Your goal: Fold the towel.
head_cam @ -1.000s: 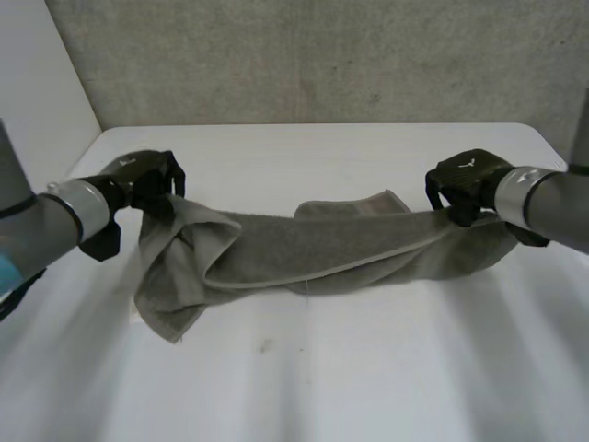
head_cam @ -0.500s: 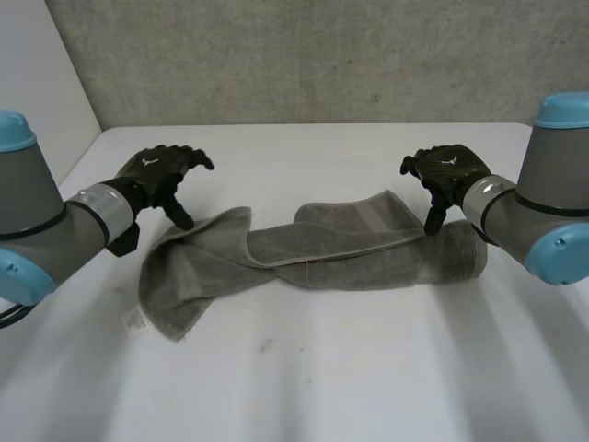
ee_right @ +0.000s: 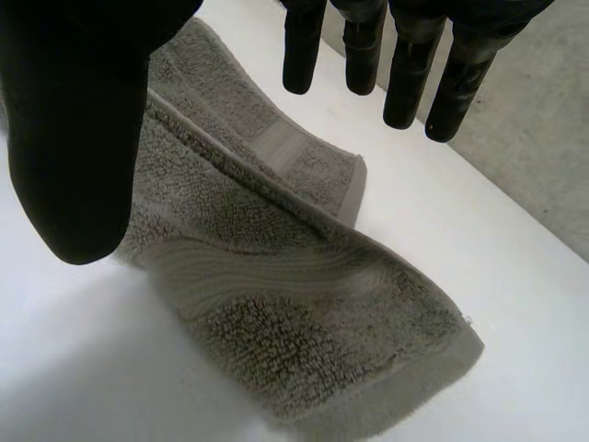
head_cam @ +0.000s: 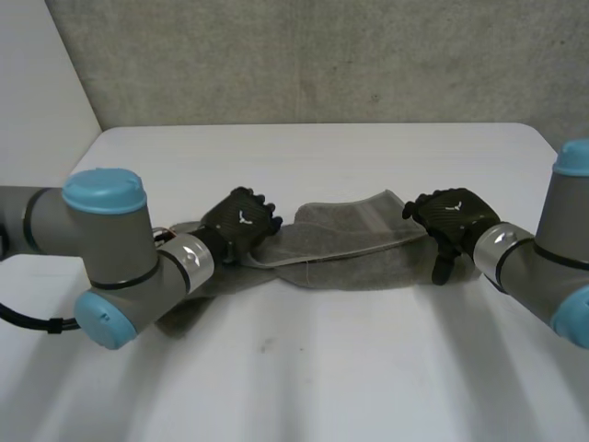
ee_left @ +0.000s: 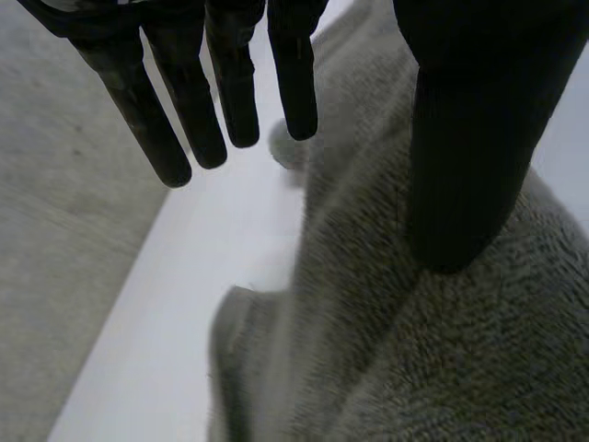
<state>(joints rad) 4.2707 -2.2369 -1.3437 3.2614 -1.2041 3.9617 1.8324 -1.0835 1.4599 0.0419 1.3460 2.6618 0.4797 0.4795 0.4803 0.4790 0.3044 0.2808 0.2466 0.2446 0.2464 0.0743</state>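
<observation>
A grey towel (head_cam: 359,249) lies in a long, rumpled band across the white desk (head_cam: 322,368), its long axis running side to side between the robot's two hands; a narrower upper layer with a woven border lies skewed over a thicker lower one, so the fold is judged unfinished. The left hand (head_cam: 241,222) hovers over the band's left part, fingers (ee_left: 184,129) straight and spread toward the cloth's far edge; its thumb (ee_left: 469,138) appears to rest tip-down on the pile, pinching nothing; the left arm (head_cam: 110,258) crosses in front of that end of the towel. The right hand (head_cam: 453,215) stands at the band's right end, likewise spread wide and empty; in its wrist view the towel's short end and a corner lie under the palm, clear of the straight fingers (ee_right: 405,83); whether its thumb tip touches the desk beside the cloth cannot be told. Each hand is thus nearest its own end, with the cloth below and just ahead of both palms; the coming move, by this reading, turns on carrying one short end along the long axis toward the other, or on first squaring the skewed layers. The desk is smooth and bare around the towel, with open room toward the near edge; a rough grey wall (head_cam: 322,55) closes the far side.
</observation>
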